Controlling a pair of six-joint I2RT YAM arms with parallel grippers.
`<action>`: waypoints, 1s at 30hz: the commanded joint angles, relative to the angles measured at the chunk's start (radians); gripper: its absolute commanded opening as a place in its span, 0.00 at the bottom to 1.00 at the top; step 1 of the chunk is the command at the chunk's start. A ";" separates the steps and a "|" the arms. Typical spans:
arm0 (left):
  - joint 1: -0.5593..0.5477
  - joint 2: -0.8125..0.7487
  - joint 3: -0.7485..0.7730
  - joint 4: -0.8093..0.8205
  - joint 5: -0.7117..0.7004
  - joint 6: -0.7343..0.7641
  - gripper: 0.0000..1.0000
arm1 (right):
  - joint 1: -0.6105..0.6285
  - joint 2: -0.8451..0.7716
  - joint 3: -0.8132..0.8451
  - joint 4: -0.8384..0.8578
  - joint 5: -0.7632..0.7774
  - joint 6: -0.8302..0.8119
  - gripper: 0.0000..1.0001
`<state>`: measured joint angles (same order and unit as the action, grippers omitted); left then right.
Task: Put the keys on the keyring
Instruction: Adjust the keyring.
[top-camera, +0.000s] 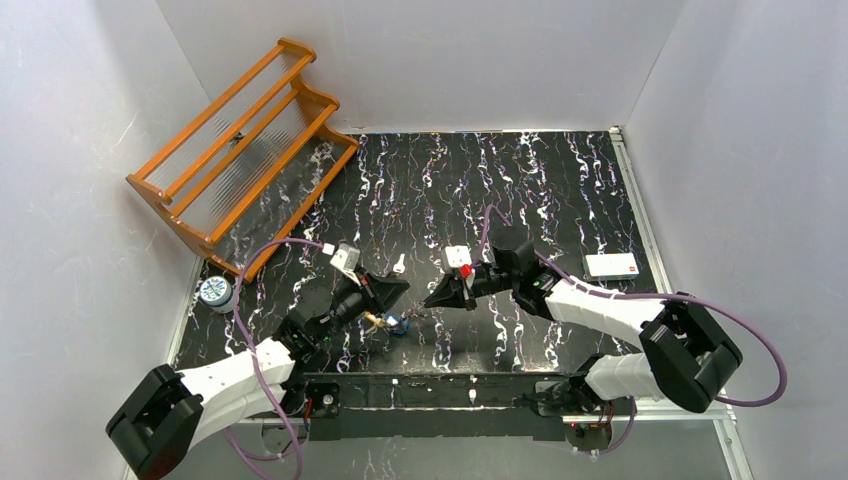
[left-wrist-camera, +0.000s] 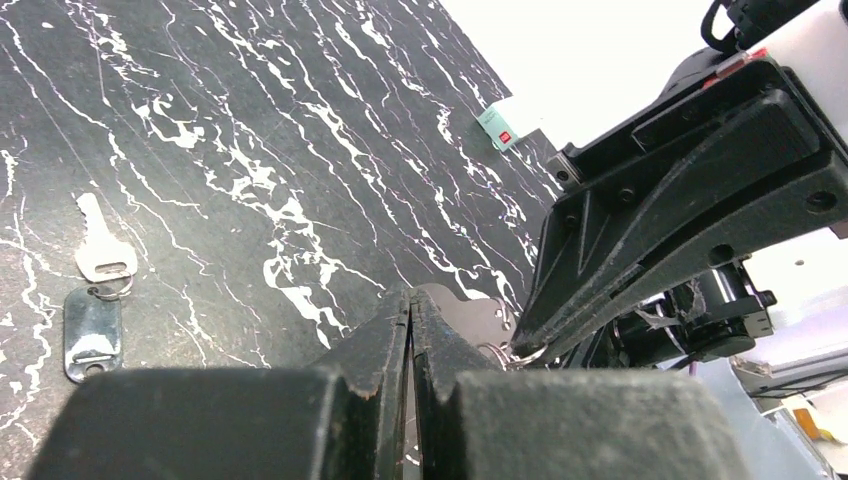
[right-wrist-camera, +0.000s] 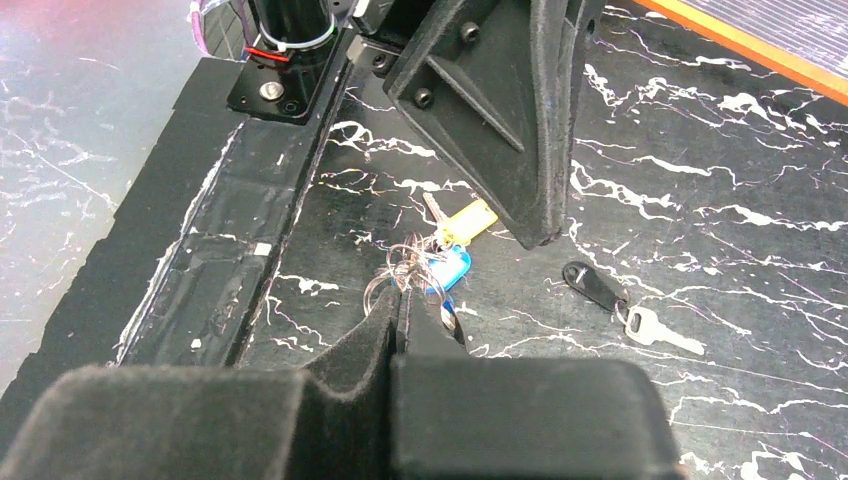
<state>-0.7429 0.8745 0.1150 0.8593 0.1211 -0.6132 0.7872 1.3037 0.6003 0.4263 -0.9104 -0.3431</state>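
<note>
A bunch of keys (right-wrist-camera: 440, 262) lies near the table's front edge, with a blue tag, a yellow tag (right-wrist-camera: 467, 221) and thin wire rings (right-wrist-camera: 402, 262). It shows brass and blue in the top view (top-camera: 388, 322). A silver key (right-wrist-camera: 657, 330) on a black tag (right-wrist-camera: 596, 287) lies apart; it also shows in the left wrist view (left-wrist-camera: 101, 255). No white oval keyring is in view. My right gripper (right-wrist-camera: 400, 297) is shut with its tips in the wire rings. My left gripper (left-wrist-camera: 411, 297) is shut, tips just beside the bunch, and a grey key head (left-wrist-camera: 470, 315) shows past them.
An orange wooden rack (top-camera: 240, 140) stands at the back left. A small round tin (top-camera: 215, 292) sits at the left edge. A white box with a red mark (top-camera: 611, 265) lies at the right. The two grippers (top-camera: 415, 293) point at each other, almost touching.
</note>
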 joint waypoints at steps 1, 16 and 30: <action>0.001 -0.013 0.005 -0.011 -0.043 0.021 0.02 | 0.006 -0.041 -0.006 0.067 -0.006 0.011 0.01; 0.001 -0.055 0.126 -0.330 0.108 0.086 0.39 | 0.006 -0.038 0.048 -0.102 -0.013 -0.193 0.01; -0.001 0.047 0.046 -0.125 0.218 0.394 0.43 | 0.006 -0.038 0.064 -0.148 -0.080 -0.248 0.01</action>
<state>-0.7429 0.9073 0.1852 0.6170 0.3042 -0.3065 0.7876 1.2797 0.6193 0.2829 -0.9520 -0.5625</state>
